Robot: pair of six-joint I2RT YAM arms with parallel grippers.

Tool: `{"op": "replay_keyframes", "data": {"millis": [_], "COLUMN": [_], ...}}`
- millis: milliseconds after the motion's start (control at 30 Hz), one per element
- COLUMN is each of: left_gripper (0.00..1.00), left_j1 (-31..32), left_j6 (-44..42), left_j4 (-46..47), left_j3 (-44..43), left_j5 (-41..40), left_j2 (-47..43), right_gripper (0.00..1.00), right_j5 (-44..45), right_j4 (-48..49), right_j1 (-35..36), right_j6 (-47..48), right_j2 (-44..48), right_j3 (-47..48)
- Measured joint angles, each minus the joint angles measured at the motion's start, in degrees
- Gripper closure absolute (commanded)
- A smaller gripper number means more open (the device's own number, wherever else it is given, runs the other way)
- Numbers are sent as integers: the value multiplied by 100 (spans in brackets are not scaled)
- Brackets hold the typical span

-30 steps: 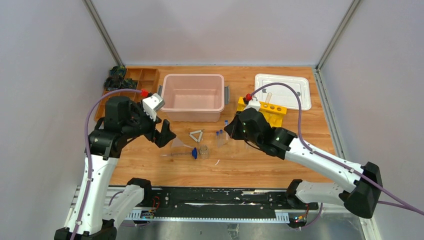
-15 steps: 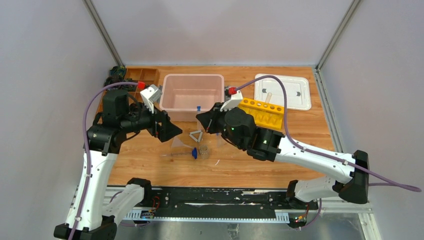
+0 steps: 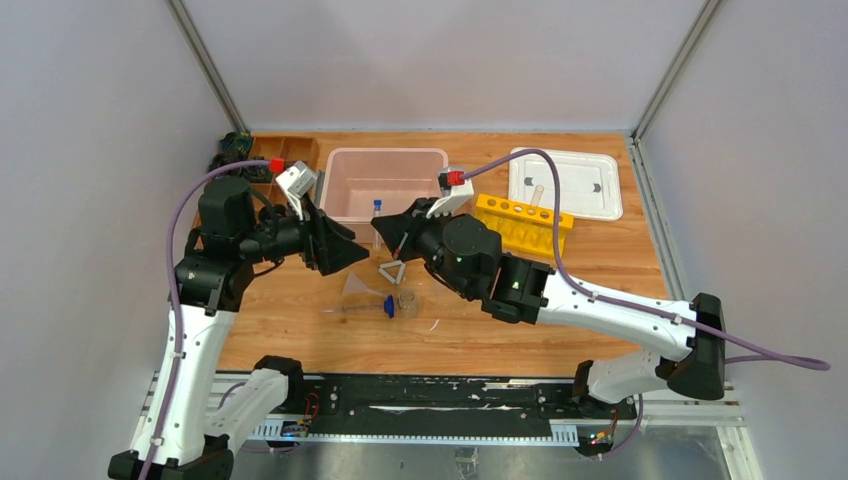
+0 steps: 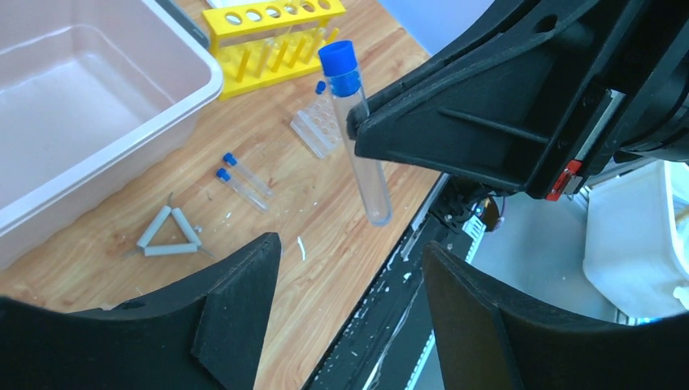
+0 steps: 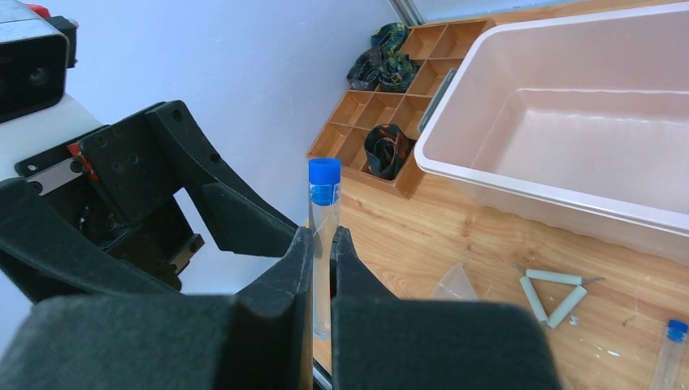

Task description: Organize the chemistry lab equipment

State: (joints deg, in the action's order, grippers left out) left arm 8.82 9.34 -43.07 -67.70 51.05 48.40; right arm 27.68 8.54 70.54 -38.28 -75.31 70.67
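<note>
Our right fingers point(image 5: 280, 288) clamp a blue-capped tube point(image 4: 363, 138) upright above the tabletop point(image 3: 610, 265); our left fingers point(image 4: 236, 301) stand apart, facing it

Pink tub point(image 3: 352, 160) mid-back on wooden table point(image 3: 620, 262). Brown divided tray point(image 3: 297, 152) holding dark parts point(image 3: 232, 150) back left. White tray point(image 3: 520, 190) back right.

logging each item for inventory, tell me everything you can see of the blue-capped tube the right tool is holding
The tube is long, slim and clear, glass or plastic by its look, with a rounded bottom and a blue cap. It looks empty. It stands roughly upright in the air above the wooden table, near the pink bin, pinched below the cap between the shut fingers of the right tool. Nothing else touches it; the left tool stands open close by, apart.
</note>
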Motion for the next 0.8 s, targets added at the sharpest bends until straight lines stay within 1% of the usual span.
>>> {"op": "replay_keyframes", "data": {"millis": [100,267,433,600,667,700,733,800], "left_gripper": [38,43,50,62,70,74,78,87], "left_j1": [0,0,0,0,0,0,0,0], "left_j6": [127,219,247,286,299,308,310,306], "left_j4": [114,203,243,284,302,313,321,330], "left_j3": [26,107,142,175,181,184,184,186], "left_j5": [140,282,302,350,376,380,389,400], "left_j2": [42,122,199,212,212,212,212,212], "right_gripper": [100,100,100,100,100,96,90,74], "right_j5": [-2,-17,-50,-63,-68,-70,-70,-68], "right_j4": [140,350,496,568,592,603,610,616], "right_j1": [33,94,136,155,155,155,155,155], "right_j6": [2,2,-7,-9,-9,-9,-11,-24], "right_j2": [-114,-221,-286,-352,-378,-389,-402,-417], "right_j3": [76,120,144,162,162,162,162,162]}}
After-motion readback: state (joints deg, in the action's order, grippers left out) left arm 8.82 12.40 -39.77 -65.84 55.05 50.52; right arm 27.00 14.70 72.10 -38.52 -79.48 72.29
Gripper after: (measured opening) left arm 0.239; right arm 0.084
